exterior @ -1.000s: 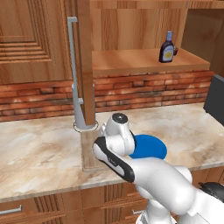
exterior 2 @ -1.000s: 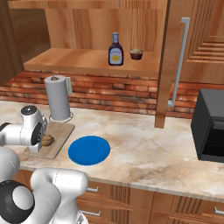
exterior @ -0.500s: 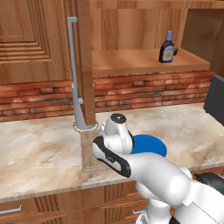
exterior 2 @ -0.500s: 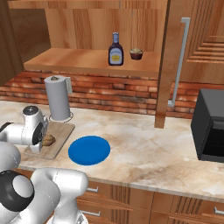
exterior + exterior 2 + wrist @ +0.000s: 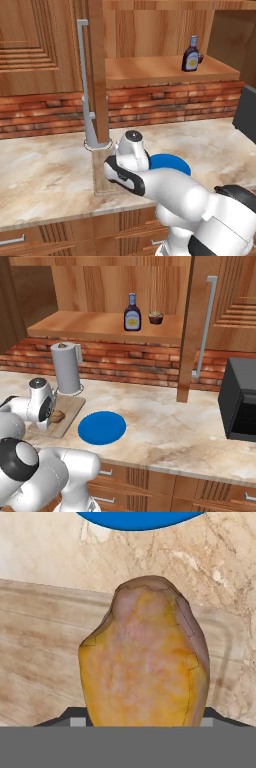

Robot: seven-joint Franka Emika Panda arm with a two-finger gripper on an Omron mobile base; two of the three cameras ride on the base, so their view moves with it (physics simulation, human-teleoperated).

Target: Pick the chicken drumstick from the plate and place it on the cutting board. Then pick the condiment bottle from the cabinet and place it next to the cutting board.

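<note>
The golden-brown chicken drumstick (image 5: 145, 662) sits between my jaws, low over the wooden cutting board (image 5: 40, 647), and hides my fingertips in the hand view. In the right base view my gripper (image 5: 52, 417) is shut on the chicken drumstick (image 5: 58, 416) just above the cutting board (image 5: 71, 407), at the left of the counter. To the board's right lies the bare blue plate (image 5: 102, 427), also seen past my white hand as the plate (image 5: 172, 162). The condiment bottle (image 5: 132, 312), dark with a blue cap, stands upright on the cabinet shelf (image 5: 95, 326); the condiment bottle (image 5: 190, 54) is far from my gripper.
A paper towel roll (image 5: 66, 368) stands right behind the board. A small dark cupcake (image 5: 156, 317) sits beside the bottle. The open cabinet door (image 5: 97, 70) with its grey handle (image 5: 84, 85) hangs above the board. A black appliance (image 5: 240, 398) is at the right.
Hardly anything has moved: my hand stays over the board with the drumstick in it, and only the arm behind it has shifted slightly.
</note>
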